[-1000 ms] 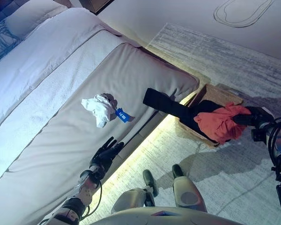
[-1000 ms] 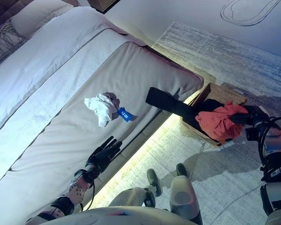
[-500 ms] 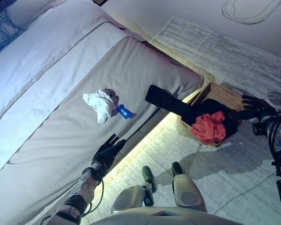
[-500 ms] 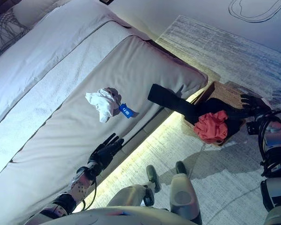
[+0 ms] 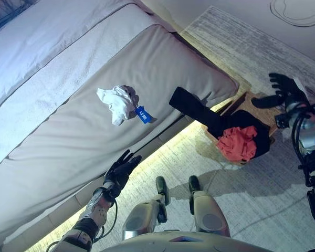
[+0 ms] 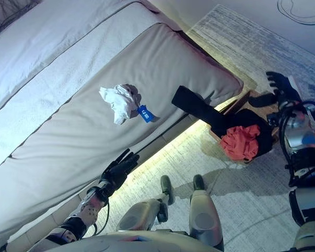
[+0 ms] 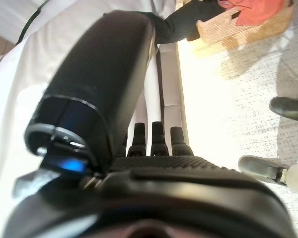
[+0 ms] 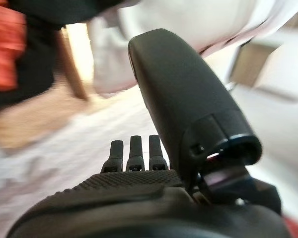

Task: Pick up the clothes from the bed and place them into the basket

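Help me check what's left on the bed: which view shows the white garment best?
The left eye view: the white garment lies whole and unobstructed on the bed. The right eye view shows it equally; neither wrist view shows it.

Basket (image 5: 252,102) mostly hidden under black garment (image 5: 210,118) and red cloth (image 5: 237,143)

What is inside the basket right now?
In the basket: a red garment on top of a black garment that trails out onto the bed. Anything underneath is hidden.

Dim bluish room; warm glow under bed (image 5: 147,73) edge; right wrist view motion-blurred.
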{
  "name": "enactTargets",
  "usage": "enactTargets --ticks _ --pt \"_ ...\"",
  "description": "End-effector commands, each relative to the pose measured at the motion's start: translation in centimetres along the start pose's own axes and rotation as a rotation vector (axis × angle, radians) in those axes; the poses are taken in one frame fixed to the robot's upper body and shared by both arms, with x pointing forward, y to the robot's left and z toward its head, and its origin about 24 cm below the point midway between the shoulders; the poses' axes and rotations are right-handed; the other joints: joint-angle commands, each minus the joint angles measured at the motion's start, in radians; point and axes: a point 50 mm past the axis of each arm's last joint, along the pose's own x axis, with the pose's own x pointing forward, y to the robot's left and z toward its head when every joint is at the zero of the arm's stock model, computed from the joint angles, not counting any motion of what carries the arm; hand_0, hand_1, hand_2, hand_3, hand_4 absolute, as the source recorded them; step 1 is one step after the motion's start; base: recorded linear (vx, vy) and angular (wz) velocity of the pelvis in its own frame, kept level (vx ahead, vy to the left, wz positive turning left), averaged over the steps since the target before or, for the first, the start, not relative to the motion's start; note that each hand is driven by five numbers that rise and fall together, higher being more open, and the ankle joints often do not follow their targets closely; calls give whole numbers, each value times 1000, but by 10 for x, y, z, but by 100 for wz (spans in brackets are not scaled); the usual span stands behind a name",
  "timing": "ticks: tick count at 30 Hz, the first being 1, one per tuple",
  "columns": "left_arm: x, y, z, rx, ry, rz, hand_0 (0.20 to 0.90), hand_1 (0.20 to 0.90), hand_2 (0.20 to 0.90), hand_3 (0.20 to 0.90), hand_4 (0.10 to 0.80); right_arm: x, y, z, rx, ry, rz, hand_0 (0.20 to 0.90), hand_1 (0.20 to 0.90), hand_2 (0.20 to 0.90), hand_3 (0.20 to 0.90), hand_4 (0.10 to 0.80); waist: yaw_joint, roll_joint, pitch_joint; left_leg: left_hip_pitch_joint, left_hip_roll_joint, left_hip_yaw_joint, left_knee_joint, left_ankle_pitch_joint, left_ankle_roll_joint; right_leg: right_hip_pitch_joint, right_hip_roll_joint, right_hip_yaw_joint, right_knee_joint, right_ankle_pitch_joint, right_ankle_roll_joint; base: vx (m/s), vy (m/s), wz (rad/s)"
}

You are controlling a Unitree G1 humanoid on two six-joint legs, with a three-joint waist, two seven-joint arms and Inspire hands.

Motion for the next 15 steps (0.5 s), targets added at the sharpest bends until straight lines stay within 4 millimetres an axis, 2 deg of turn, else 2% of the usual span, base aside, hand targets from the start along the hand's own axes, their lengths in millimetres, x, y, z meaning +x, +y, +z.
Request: enactTargets --ticks 1,6,10,15 --pt "-3 5 21 91 -98 4 900 900 900 900 800 0 -24 117 -45 -458 -132 900 900 900 900 800 76 -96 -43 -51 -84 -131 108 -100 0 31 -5 -124 -17 13 -57 -29 17 29" --pt "-4 -3 31 295 -117 -57 900 900 900 900 800 -7 -18 173 -162 -599 -147 900 900 900 900 800 152 -117 3 -139 -94 -176 174 -94 1 -17 -15 -188 33 -3 -68 -62 7 37" --pt "-6 -12 37 413 -124 -127 900 900 900 900 800 -8 -15 200 -235 -647 -155 900 900 900 900 800 209 -111 43 -188 -100 -213 188 -74 1 -54 -25 -228 62 -8 -68 -65 31 43" --pt "-9 -19 42 416 -147 -189 900 900 900 900 800 -12 -15 230 -416 -712 -215 900 900 900 900 800 267 -93 93 -253 -117 -253 201 -50 10 -111 -36 -276 110 -22 -73 -47 60 42"
